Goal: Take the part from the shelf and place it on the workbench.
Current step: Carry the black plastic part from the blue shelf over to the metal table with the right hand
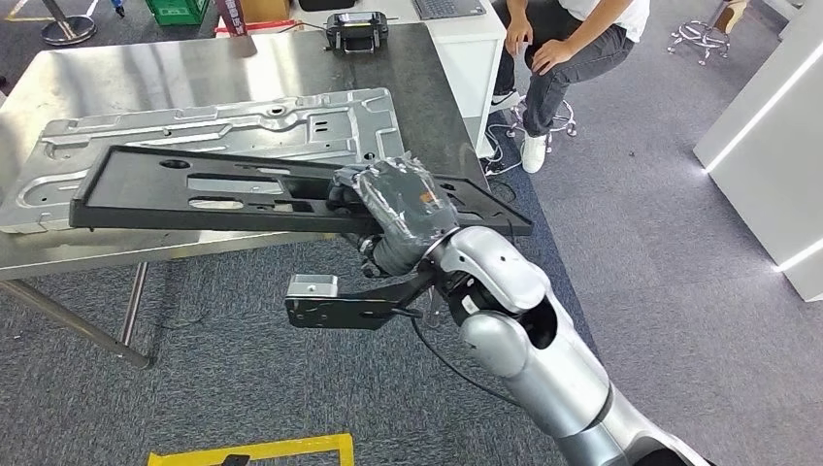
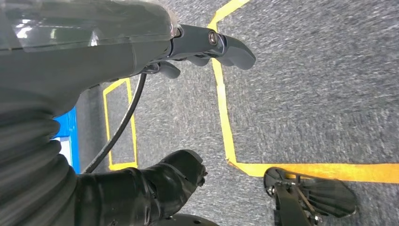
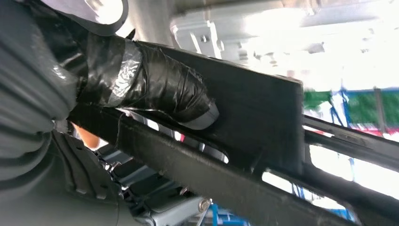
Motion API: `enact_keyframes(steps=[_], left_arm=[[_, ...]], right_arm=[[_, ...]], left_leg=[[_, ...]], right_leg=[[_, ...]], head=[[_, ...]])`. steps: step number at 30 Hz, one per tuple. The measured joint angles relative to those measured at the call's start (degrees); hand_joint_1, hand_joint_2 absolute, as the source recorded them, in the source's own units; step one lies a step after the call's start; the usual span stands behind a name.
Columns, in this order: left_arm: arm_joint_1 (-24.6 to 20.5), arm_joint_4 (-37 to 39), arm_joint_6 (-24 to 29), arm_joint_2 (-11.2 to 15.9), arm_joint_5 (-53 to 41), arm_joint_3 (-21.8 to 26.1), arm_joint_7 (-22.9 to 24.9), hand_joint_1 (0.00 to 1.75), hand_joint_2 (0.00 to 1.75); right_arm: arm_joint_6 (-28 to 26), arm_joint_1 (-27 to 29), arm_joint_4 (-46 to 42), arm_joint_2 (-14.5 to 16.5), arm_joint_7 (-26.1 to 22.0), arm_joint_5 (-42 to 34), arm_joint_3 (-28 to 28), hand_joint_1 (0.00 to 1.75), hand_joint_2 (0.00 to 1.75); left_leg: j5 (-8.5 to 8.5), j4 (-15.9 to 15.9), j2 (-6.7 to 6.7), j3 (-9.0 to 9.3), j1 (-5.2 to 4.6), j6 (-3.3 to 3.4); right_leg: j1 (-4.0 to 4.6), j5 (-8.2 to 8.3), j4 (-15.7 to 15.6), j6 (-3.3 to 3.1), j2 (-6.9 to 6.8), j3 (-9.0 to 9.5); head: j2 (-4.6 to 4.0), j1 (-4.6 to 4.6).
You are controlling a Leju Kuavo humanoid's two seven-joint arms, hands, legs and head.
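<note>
A: What does the right hand (image 1: 396, 209) have?

B: It grips the black frame part (image 1: 213, 190), a long flat panel with cut-out openings. The hand, wrapped in dark tape, clamps the part near its right end. In the right wrist view the taped thumb (image 3: 160, 92) presses flat against the part's black face (image 3: 254, 117).

A: And where is the part?

B: It is held roughly level, tilted a little, over the near edge of the steel table (image 1: 126, 78). Its left end reaches across the table; its right end juts past the table's corner, over the grey carpet (image 1: 679, 291). Whether it touches the table, I cannot tell.

A: Anything under it?

B: A silver stamped sheet-metal panel (image 1: 243, 131) lies flat on the table, and the black part overlaps its near edge from above.

A: The left hand?

B: The left wrist view shows the left hand (image 2: 188, 52) above carpet marked with yellow tape lines (image 2: 226, 117). Its dark fingers (image 2: 230, 49) are loosely extended and hold nothing; the thick thumb (image 2: 174, 176) stands well apart from them.

A: What else is around?

B: A small black case (image 1: 355, 31) sits at the far edge of the table. Beyond the table's right corner a person in dark trousers (image 1: 563, 58) sits on a stool. A white counter (image 1: 767, 146) stands at the right edge of the head view.
</note>
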Motion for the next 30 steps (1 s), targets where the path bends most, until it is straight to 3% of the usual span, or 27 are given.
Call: enact_keyframes(steps=[3,5,7,8,9,10,12,14,16,17,18,20,21,23,25,26,28,30], left_arm=[[0.0,0.0,0.0,0.0,0.0,0.0,0.0,0.00,1.75],[0.0,0.1,-0.1,-0.2,-0.2,0.1,0.1,0.00,1.75],[-0.1,0.2,-0.1,-0.4,-0.5,0.3,0.1,0.00,1.75],[-0.2,0.4,-0.1,-0.5,-0.5,0.4,0.2,0.00,1.75],[-0.4,0.5,-0.1,-0.4,-0.5,0.5,0.2,0.00,1.75],[-0.4,0.6,-0.1,-0.4,-0.6,0.6,0.2,0.00,1.75],[-0.5,0.7,0.2,-0.3,-0.8,0.7,0.2,0.00,1.75],[-0.6,0.8,0.5,-0.2,-0.9,0.9,0.1,0.00,1.75],[-0.6,0.8,0.7,-0.1,-1.0,0.9,-0.1,0.00,1.75],[-0.6,0.8,0.7,0.0,-1.0,1.0,-0.2,0.00,1.75],[-0.5,0.9,0.7,0.0,-1.0,1.0,-0.3,0.00,1.75],[-0.4,0.9,0.7,0.0,-1.0,1.2,-0.5,0.00,1.75],[-0.4,0.9,0.6,-0.1,-1.0,1.3,-0.6,0.00,1.75],[-0.4,1.0,0.6,-0.3,-1.1,1.6,-0.6,0.00,1.75],[-0.4,1.0,0.5,-0.3,-1.1,1.9,-0.7,0.00,1.75],[-0.3,1.1,0.5,-0.3,-1.1,2.0,-0.7,0.00,1.75],[0.2,1.1,0.6,-0.3,-1.2,2.4,-0.7,0.00,1.75],[1.2,1.1,0.5,-0.3,-1.4,2.8,-0.7,0.00,1.75]], right_arm=[[0.0,0.0,0.4,0.3,0.0,0.2,0.2,1.75,1.75],[-0.3,0.0,1.5,1.2,0.1,0.4,0.6,1.75,1.75],[-0.7,-0.2,2.7,1.9,0.0,0.6,1.0,1.75,1.75],[-0.7,-0.2,3.1,2.0,0.0,0.7,1.2,1.75,1.75],[-0.7,-0.3,3.4,2.2,0.0,0.9,1.2,1.75,1.75],[-0.7,-0.4,3.7,2.5,0.0,1.1,1.3,1.75,1.75],[-0.6,-0.8,4.5,3.3,-0.1,1.6,1.3,1.75,1.75],[-0.6,-1.2,5.8,3.4,-0.3,1.9,1.3,1.75,1.75],[-0.6,-0.8,7.3,3.2,-0.5,2.2,1.4,1.75,1.75],[-0.5,-0.6,7.8,3.1,-0.7,2.2,1.4,1.75,1.75],[-0.4,-0.4,8.2,3.0,-0.8,2.2,1.4,1.75,1.75],[-0.3,-0.5,8.7,2.9,-1.2,2.2,1.4,1.75,1.75],[-0.3,-0.7,8.9,2.9,-1.3,2.2,1.4,1.75,1.75],[-0.2,-0.9,9.4,2.9,-1.5,2.2,1.4,1.75,1.75],[-0.2,-1.1,9.9,2.9,-1.6,2.2,1.5,1.75,1.75],[-0.2,-1.2,10.1,3.0,-1.7,2.2,1.6,1.75,1.75],[-0.3,-1.0,10.5,2.9,-1.8,2.2,1.6,1.75,1.75],[-0.2,0.1,11.5,2.4,-2.1,2.0,1.8,1.75,1.75]], left_leg=[[-0.05,0.0,-0.24,0.03,0.00,-0.02],[-0.67,0.1,-1.85,0.49,0.13,-0.33],[-1.30,0.1,-3.94,0.76,0.90,-1.25],[-1.31,0.0,-4.60,0.59,1.55,-1.85],[-1.26,-0.4,-5.42,0.75,1.89,-2.43],[-1.34,-0.8,-5.37,0.91,2.03,-2.84],[-2.34,0.8,-2.63,-0.06,1.54,-3.29],[-4.50,7.3,1.10,-4.10,1.46,-4.03],[-5.00,13.3,2.31,-8.44,1.97,-5.05],[-3.53,13.7,2.64,-9.46,2.26,-5.58],[-0.77,11.9,3.10,-9.51,2.62,-6.17],[4.09,6.8,5.14,-8.36,2.71,-7.65],[4.89,5.1,6.13,-7.89,2.58,-7.83],[3.45,5.1,6.74,-8.33,2.30,-6.55],[2.51,5.5,5.04,-9.54,2.58,-4.99],[2.41,5.8,4.13,-10.16,2.51,-4.64],[2.27,5.5,2.48,-9.93,2.01,-3.94],[2.22,4.2,1.26,-7.64,1.15,-3.64]], right_leg=[[0.00,0.27,0.6,-0.01,0.00,-0.55],[-0.03,5.68,-6.9,-1.30,2.29,2.24],[0.31,10.97,-14.8,-2.88,5.02,5.59],[0.52,10.91,-14.9,-3.25,5.38,5.94],[0.84,11.07,-15.3,-3.42,4.87,6.25],[0.72,10.87,-16.6,-3.60,4.16,7.23],[0.03,9.97,-20.5,-3.67,2.24,10.19],[-0.66,8.70,-23.0,-3.39,0.17,12.71],[-1.25,7.52,-23.1,-2.64,-1.68,14.11],[-1.63,6.71,-22.8,-2.09,-2.50,14.74],[-2.14,5.72,-22.1,-1.42,-3.22,15.32],[-2.95,3.56,-20.3,0.18,-4.31,16.00],[-3.07,2.60,-19.2,0.99,-4.61,15.94],[-2.62,1.50,-17.7,2.01,-4.98,15.34],[-2.45,0.57,-17.3,2.40,-5.21,14.74],[-2.52,-0.49,-16.7,2.30,-4.62,14.49],[-2.44,-4.64,-12.3,1.26,-2.59,13.67],[-1.43,-9.28,-4.8,-0.57,-1.13,12.54]], head=[[0.00,-0.02],[0.00,-0.20],[0.01,-0.89],[0.01,-1.14],[0.01,-1.19],[0.00,-0.99],[0.00,-0.97],[0.01,-0.99],[0.01,-0.93],[0.00,-0.93],[0.00,-0.94],[0.00,-1.06],[0.00,-1.47],[0.00,-2.00],[0.00,-1.93],[0.00,-1.81],[0.00,-1.63],[0.00,-1.51]])
